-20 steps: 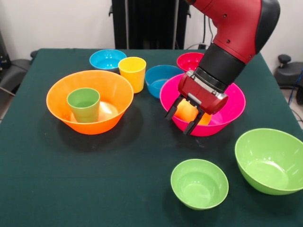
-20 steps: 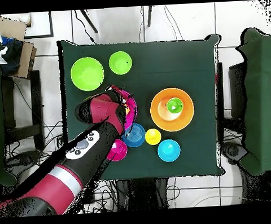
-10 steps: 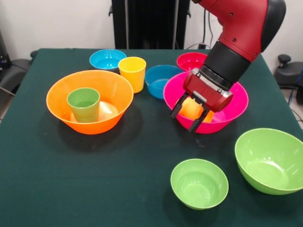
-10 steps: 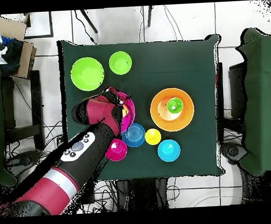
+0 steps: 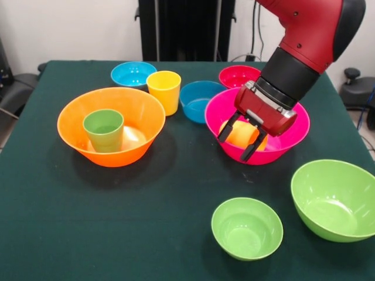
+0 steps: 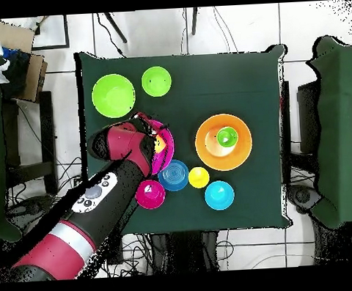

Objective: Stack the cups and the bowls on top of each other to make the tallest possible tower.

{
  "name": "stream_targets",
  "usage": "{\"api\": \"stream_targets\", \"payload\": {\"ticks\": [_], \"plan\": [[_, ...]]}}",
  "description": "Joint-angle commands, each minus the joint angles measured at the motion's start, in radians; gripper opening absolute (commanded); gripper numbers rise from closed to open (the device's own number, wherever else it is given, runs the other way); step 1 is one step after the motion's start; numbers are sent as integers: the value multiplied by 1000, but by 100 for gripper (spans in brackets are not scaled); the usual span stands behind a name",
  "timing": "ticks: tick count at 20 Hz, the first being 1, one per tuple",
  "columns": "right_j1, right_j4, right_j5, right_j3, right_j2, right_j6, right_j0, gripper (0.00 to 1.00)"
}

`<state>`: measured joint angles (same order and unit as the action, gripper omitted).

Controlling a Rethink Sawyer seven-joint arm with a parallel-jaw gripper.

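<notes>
The claw (image 5: pixel 240 136) was clamped on the orange-yellow cup (image 5: pixel 239 134), lying on its side just above the inside of the big pink bowl (image 5: pixel 290 137). The cup was round and smooth, held across its sides — it could slip out and roll around under the claw. A black finger hung near the pink rim — a bump there could push that bowl across the counter (image 5: pixel 146 222).

A dark green table (image 5: pixel 88 234) fills the frame, carrying three large bowls, orange (image 5: pixel 111 126), pink (image 5: pixel 287 132), lime (image 5: pixel 334 199), four small bowls, and a yellow cup (image 5: pixel 163 91).
</notes>
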<state>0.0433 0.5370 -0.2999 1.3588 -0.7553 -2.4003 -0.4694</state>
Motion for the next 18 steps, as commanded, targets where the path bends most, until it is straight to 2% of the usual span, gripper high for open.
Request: {"api": "stream_targets", "payload": {"ticks": [1,5,9,17,18], "plan": [[-29,39,-160,-101,72,-207,-4,100],[-29,35,-174,-128,67,-190,9,100],[-4,23,-244,-156,61,-170,20,100],[-92,44,-335,-319,7,-229,37,100],[-89,43,-317,-297,15,-229,32,100]]}}
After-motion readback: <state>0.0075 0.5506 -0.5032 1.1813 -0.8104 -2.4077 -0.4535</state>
